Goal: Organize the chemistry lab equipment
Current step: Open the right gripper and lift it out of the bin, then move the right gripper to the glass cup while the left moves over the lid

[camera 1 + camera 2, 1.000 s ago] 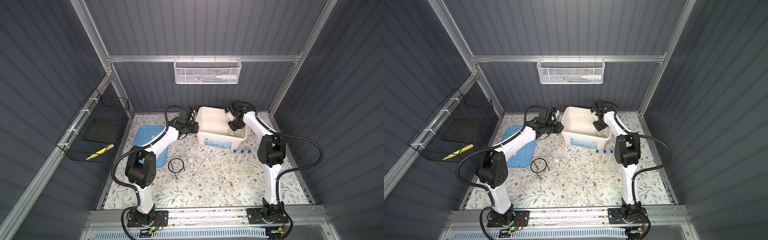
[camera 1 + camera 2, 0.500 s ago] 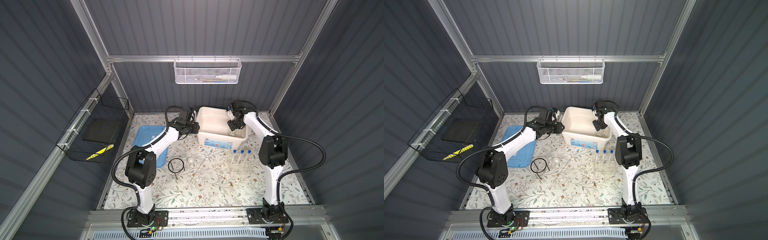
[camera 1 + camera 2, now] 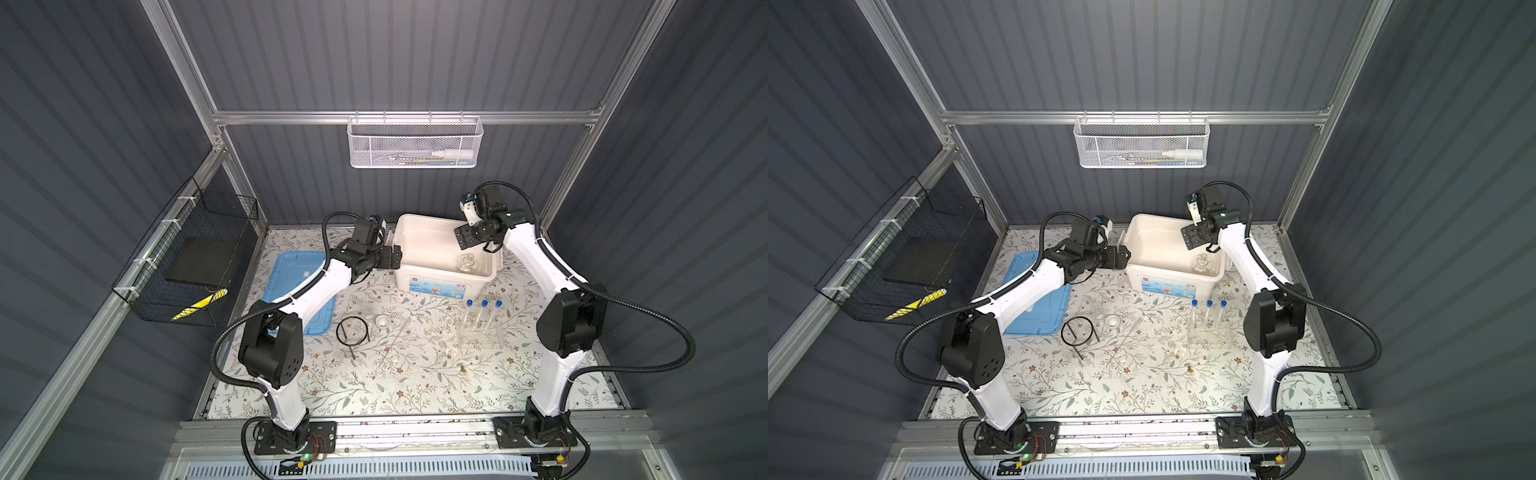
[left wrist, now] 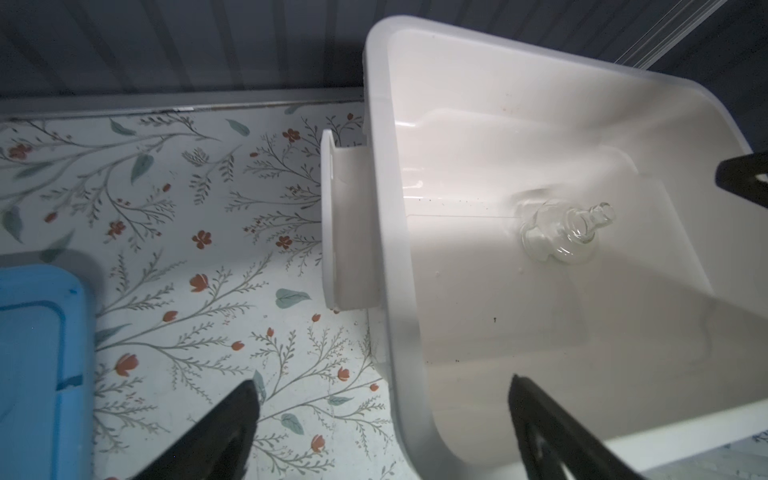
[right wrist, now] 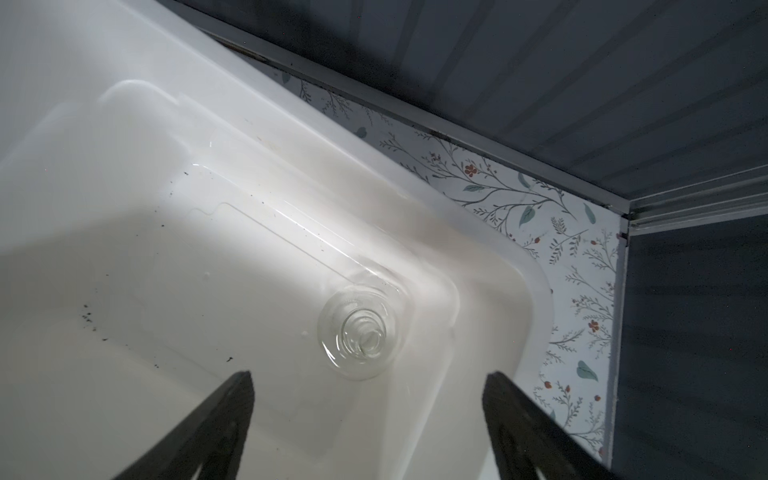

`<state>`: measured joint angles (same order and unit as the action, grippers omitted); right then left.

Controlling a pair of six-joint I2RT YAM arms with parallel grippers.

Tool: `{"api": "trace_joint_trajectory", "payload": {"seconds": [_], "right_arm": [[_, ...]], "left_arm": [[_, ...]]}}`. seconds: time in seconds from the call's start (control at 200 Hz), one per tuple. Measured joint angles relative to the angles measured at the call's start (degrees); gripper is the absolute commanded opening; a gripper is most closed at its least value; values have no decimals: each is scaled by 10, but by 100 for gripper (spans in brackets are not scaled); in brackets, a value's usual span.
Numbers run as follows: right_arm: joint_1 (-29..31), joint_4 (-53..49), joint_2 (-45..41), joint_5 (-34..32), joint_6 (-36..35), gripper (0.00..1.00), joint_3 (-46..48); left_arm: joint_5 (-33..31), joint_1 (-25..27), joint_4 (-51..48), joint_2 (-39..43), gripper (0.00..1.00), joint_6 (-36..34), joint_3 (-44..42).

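The chemistry lab equipment is mostly out on the flowery table [image 3: 415,390]. Only the small glass flask [image 5: 357,332] is in the white bin [image 3: 440,284]. It stands upright in the bin's far right corner, close to the walls.

The right gripper [image 5: 370,374] hangs over the bin, above the flask. Its jaws are wide open and hold nothing. The flask is apart from both fingers.

The left gripper [image 4: 382,382] is at the bin's left wall. Its jaws are wide open too, and empty. One finger is over the table outside the bin and one is over the inside, with the rim between them. I cannot tell if a finger touches the rim.

Nearer than the bin, on the right, three test tubes [image 3: 484,313] with blue caps stand in the clear rack [image 3: 478,340]. Left of them are a thin rod [image 3: 400,329], the tiny white dish [image 3: 381,321], a small clear beaker [image 3: 369,311] just beside it, and the black ring tripod [image 3: 353,331]. A blue lid [image 3: 291,270] lies at the left, partly under the left arm.
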<state>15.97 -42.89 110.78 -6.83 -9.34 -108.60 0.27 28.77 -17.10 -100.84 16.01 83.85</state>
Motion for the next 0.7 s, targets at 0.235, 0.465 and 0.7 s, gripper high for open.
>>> {"api": "trace_joint_trajectory", "payload": {"seconds": [0.235, 0.465, 0.7], "right_arm": [[53, 34, -53, 15, -36, 90, 61], [127, 93, -119, 70, -98, 90, 138], [200, 101, -124, 137, -153, 89, 153]], "left_arm": [[-63, -2, -1, 43, 100, 0, -36], [-89, -51, -16, 66, 100, 12, -77], [-83, -156, -20, 87, 100, 40, -105]]}}
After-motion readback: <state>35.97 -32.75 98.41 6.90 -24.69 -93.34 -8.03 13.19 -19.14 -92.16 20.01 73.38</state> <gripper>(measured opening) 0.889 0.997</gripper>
